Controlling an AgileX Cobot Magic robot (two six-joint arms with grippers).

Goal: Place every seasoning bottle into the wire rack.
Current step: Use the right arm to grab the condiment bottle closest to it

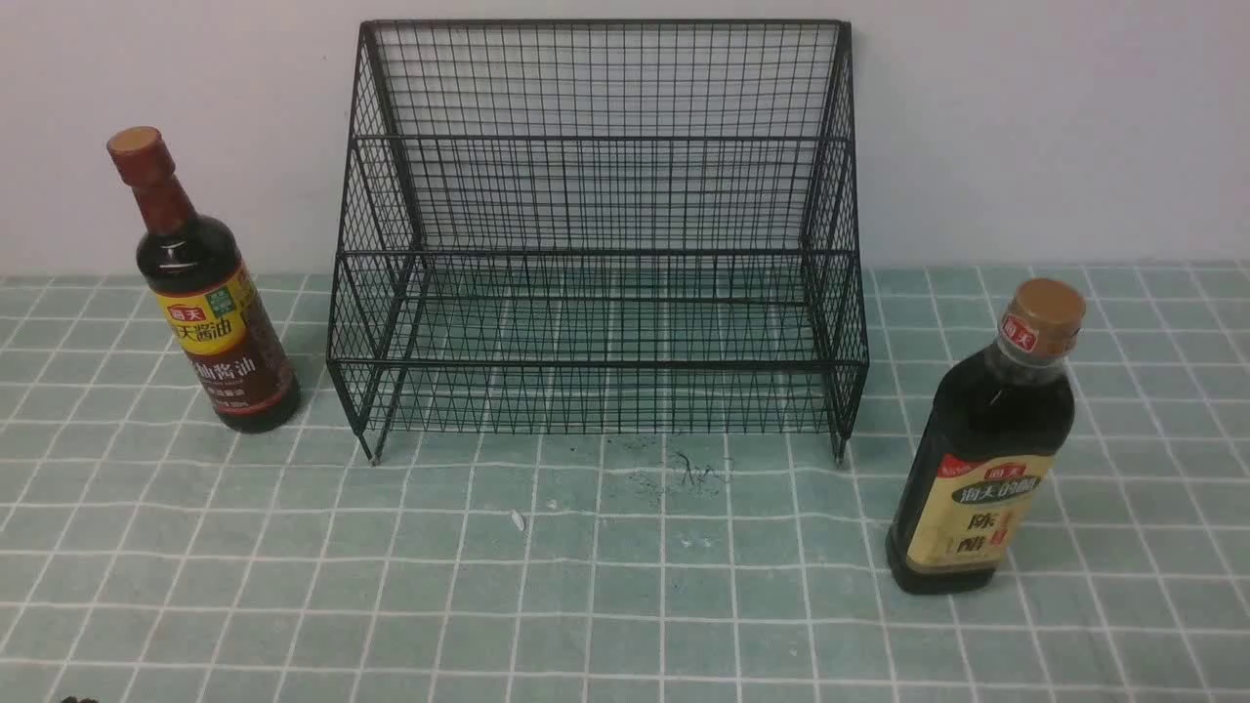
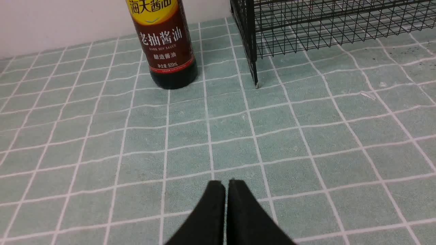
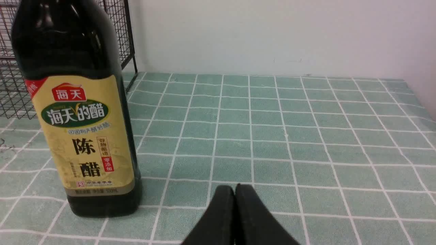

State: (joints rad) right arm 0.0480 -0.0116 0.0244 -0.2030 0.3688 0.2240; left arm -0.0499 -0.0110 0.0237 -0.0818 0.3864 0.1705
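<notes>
Two dark-liquid bottles upright on the pale-green, white-gridded tablecloth [image 1: 625,586], both outside the rack; both pincers closed on nothing.

Far left: slim long-necked bottle with red-brown cap and yellow-and-brown label [image 1: 210,293], just beside the large black two-tier wire-mesh rack [image 1: 596,244]. Low over the cloth and well apart from that bottle: left gripper [image 2: 226,190], black fingers pressed together, aimed forward. Right of the rack, nearer the camera: wider bottle with tan cap and cream label [image 1: 986,449]. Near its base: right gripper [image 3: 235,194], fingers likewise together, low, pointing past it toward the white wall.
</notes>
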